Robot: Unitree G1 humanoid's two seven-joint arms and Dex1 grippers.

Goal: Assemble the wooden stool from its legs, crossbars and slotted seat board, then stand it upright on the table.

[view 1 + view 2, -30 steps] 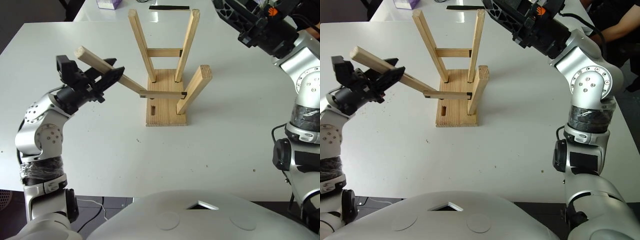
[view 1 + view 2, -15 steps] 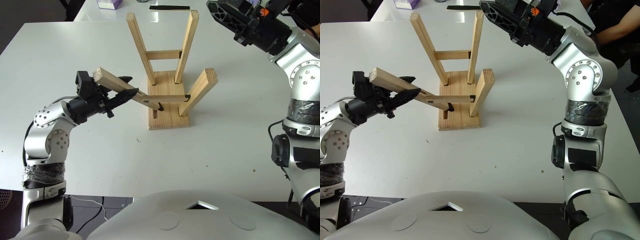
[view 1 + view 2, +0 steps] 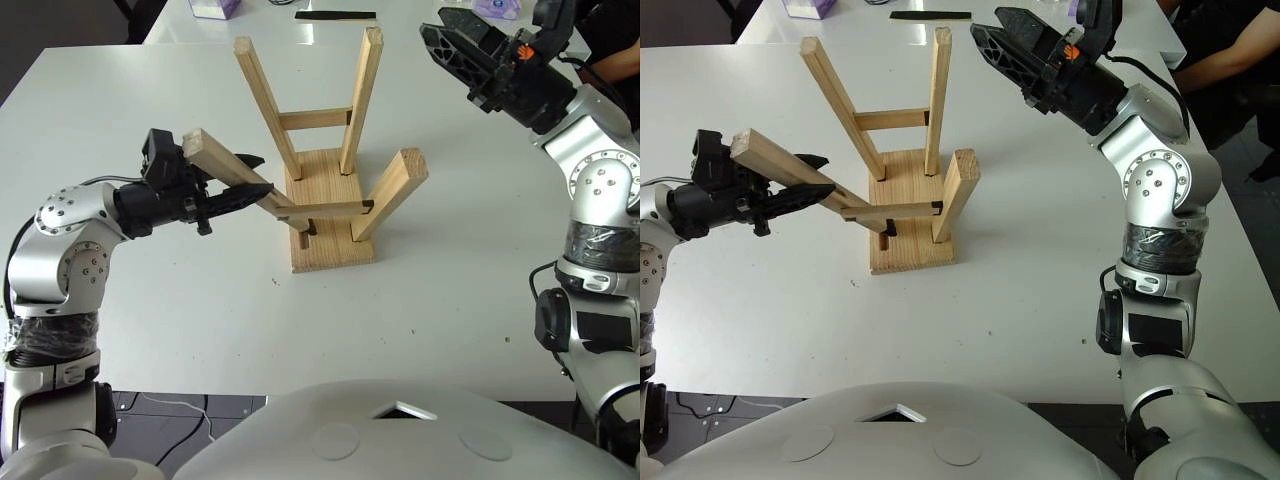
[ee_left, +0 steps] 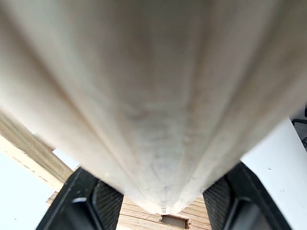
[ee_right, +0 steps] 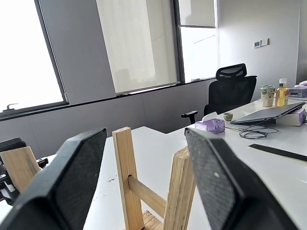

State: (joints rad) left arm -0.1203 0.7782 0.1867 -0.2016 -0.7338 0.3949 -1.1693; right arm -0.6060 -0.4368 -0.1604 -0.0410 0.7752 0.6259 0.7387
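Note:
The slotted seat board (image 3: 335, 250) lies flat on the white table (image 3: 150, 300). Two legs (image 3: 262, 105) joined by a crossbar (image 3: 313, 118) stand in its far end. A second pair sits tilted at its near end: a right leg (image 3: 392, 192) stands in the board, and a crossbar (image 3: 328, 210) links it to a left leg (image 3: 222, 165). My left gripper (image 3: 250, 175) is shut on that left leg, whose lower end touches the board. Its black fingers (image 4: 98, 206) flank the wood. My right gripper (image 3: 445, 35) hangs open above and right of the stool, holding nothing.
A black strip (image 3: 335, 15) and a purple box (image 3: 215, 8) lie at the table's far edge. A laptop (image 5: 268, 112), bottles (image 5: 282, 93) and an office chair (image 5: 230, 93) are beyond the stool. Bare tabletop extends in front of the board and to both sides.
My left gripper has carried the held leg right, toward the seat board, so the leg's lower end is now by the board's empty slot. The right gripper came slightly lower. The head camera stayed put.

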